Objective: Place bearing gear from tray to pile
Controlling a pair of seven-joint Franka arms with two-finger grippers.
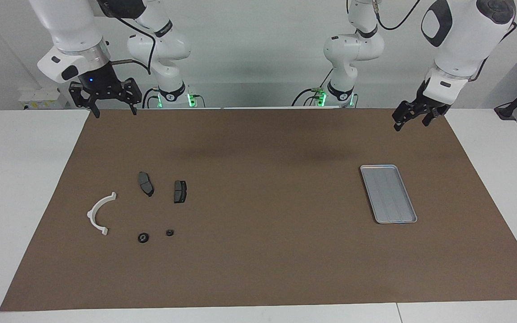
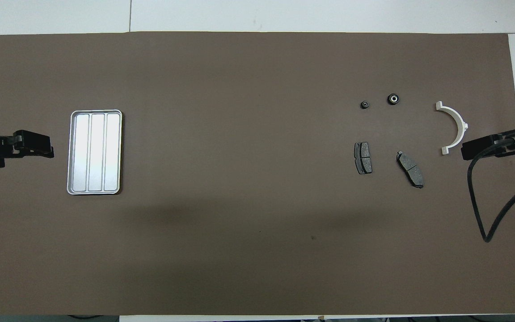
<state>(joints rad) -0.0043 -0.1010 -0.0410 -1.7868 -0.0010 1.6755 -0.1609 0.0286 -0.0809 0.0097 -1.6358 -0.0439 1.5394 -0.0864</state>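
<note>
The table (image 1: 258,314) is lying under a brown mat (image 1: 267,251), and nothing on it is being touched. The left arm's gripper (image 1: 413,117) is hanging over the mat's edge at its own end, above the stretch between that edge and the tray (image 1: 388,193); its jaws are standing wide and holding nothing. The right gripper (image 1: 102,95) is hanging over the mat's edge at the other end, jaws spread just as wide, also empty.

The tray is showing only its bare ridged floor — no part is lying in it. The pile is sitting well apart from it, toward the right arm's end: a white half-ring bracket (image 1: 100,213), two dark brake pads (image 1: 146,183) (image 1: 180,191) side by side, and, farther from the robots than the pads, two small dark round parts. The larger round part (image 1: 143,237) is showing a pale centre like a bearing; the smaller round part (image 1: 169,232) is lying just beside it. Which of them is the bearing gear I cannot tell, but to my eye the placing is already looking done.

What could go wrong from here: an arm reaching again could be closing on an empty tray, or sweeping low over the pile and knocking the small round parts, which look ready to roll.
</note>
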